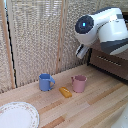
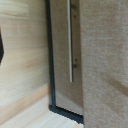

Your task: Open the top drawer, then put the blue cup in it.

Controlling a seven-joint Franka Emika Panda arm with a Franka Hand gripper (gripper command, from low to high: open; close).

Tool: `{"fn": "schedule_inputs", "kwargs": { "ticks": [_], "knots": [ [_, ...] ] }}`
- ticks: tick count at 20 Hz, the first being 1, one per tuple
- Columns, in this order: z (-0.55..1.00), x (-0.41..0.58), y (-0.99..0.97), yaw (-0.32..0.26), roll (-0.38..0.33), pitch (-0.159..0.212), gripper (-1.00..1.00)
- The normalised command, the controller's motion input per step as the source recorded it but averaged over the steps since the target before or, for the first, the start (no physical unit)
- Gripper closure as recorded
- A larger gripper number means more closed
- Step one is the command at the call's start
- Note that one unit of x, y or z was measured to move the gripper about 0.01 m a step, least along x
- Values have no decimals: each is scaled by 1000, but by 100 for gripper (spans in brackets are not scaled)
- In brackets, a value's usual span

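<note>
Should the approach drift low, the lower drawer's handle, whose silver bar (image 2: 70, 42) fills the wrist view, could be taken. The arm (image 1: 102, 27) is held high beside the dresser (image 1: 110, 61). The tool is open. The blue cup (image 1: 46, 82) stands on the desk (image 1: 85, 107), near the pink mug (image 1: 78, 83).

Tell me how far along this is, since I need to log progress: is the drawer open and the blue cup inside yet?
The top drawer is open, but the cup is not inside yet. The blue cup stands on the wooden table beside the pink mug. In hand: the arm is up by the dresser, and the wrist view looks closely at a drawer front's silver bar handle, apparently ungrasped. Left: fetch the cup and place it inside the top drawer.
</note>
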Motion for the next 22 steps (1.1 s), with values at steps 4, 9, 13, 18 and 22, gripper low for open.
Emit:
{"fn": "schedule_inputs", "kwargs": {
  "ticks": [4, 9, 13, 18, 22],
  "knots": [
    [182, 462, 438, -122, 255, 142, -100],
    [181, 483, 453, -114, 253, 154, -100],
    [184, 483, 456, -113, 253, 157, -100],
    [201, 456, 421, -129, 249, 148, -100],
    [234, 399, 359, -157, 239, 131, -100]
  ]
}}
